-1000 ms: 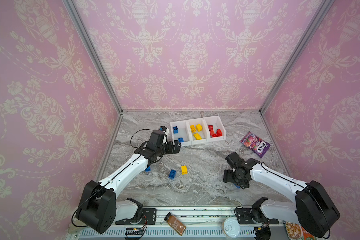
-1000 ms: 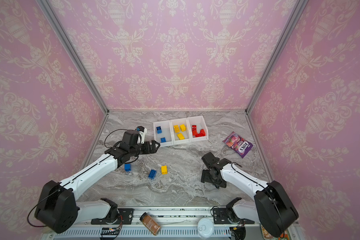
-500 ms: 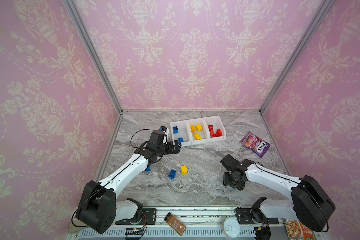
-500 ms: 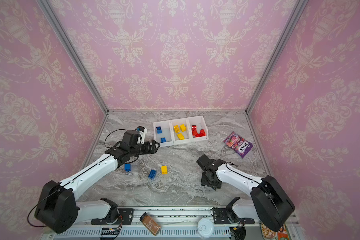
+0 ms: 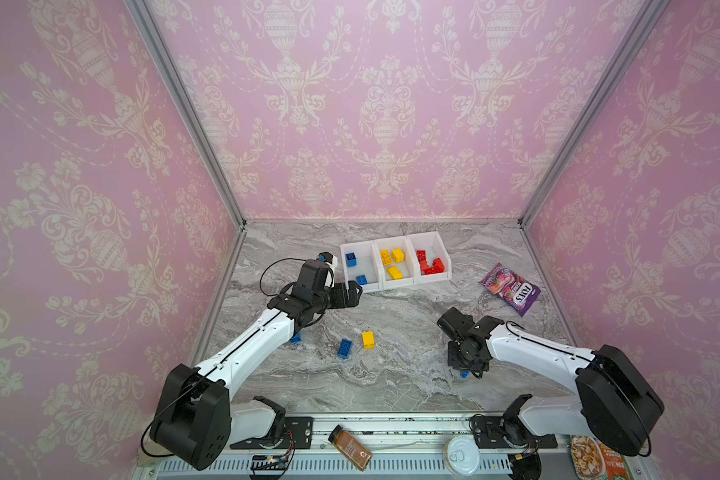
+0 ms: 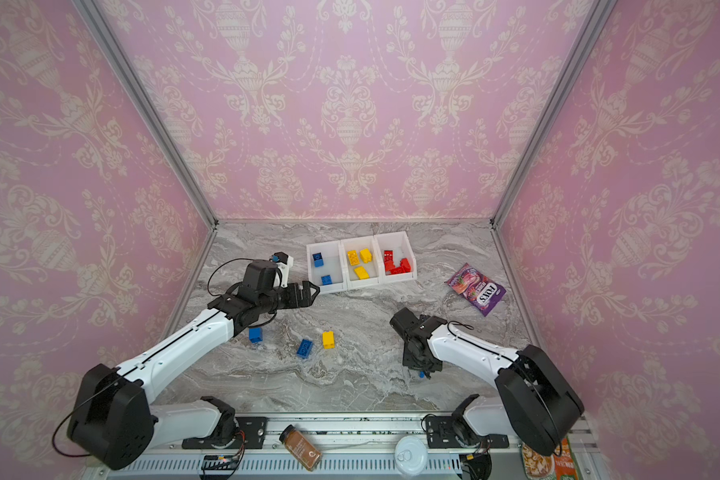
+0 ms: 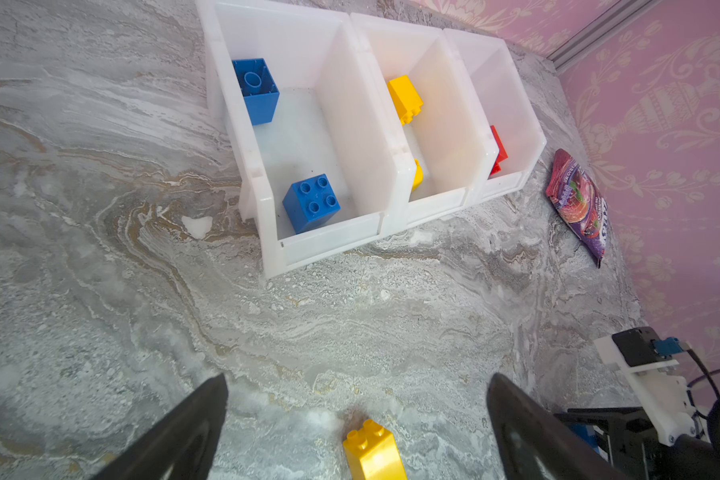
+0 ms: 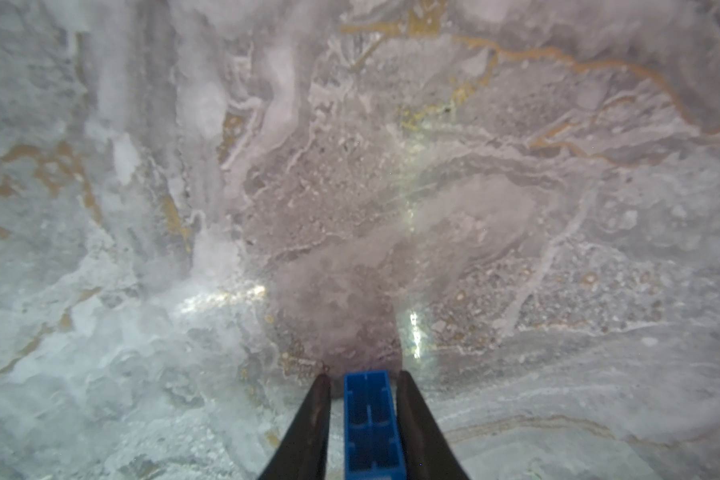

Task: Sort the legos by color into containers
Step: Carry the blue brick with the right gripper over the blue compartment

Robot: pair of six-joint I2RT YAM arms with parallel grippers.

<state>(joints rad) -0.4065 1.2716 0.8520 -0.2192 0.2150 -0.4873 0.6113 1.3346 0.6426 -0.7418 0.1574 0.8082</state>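
Now, with the right tool (image 8: 364, 378) clamped on the two long sides of a blue brick (image 8: 371, 424) lying on the bench (image 8: 350, 187) at the front right, well apart from the containers (image 5: 398, 284): check the pinch first. Looks square, with the brick deep between the fingers and its end level with the tips. Lift straight up before any sideways travel, so that no edge drags on the marble. Carry across to the leftmost container (image 7: 329, 243), the one with blue inside, and come in over its low front wall. Release low, to avoid a bounce into the middle container (image 7: 437, 199) with the yellows. Mind the left tool (image 7: 356, 390), jaws wide apart and empty, hanging just before that leftmost container: keep clear or wait. Left to sort afterwards: a yellow brick (image 5: 367, 339), a second blue brick (image 5: 344, 348) beside it, a third blue brick (image 6: 255, 335) near the left arm.
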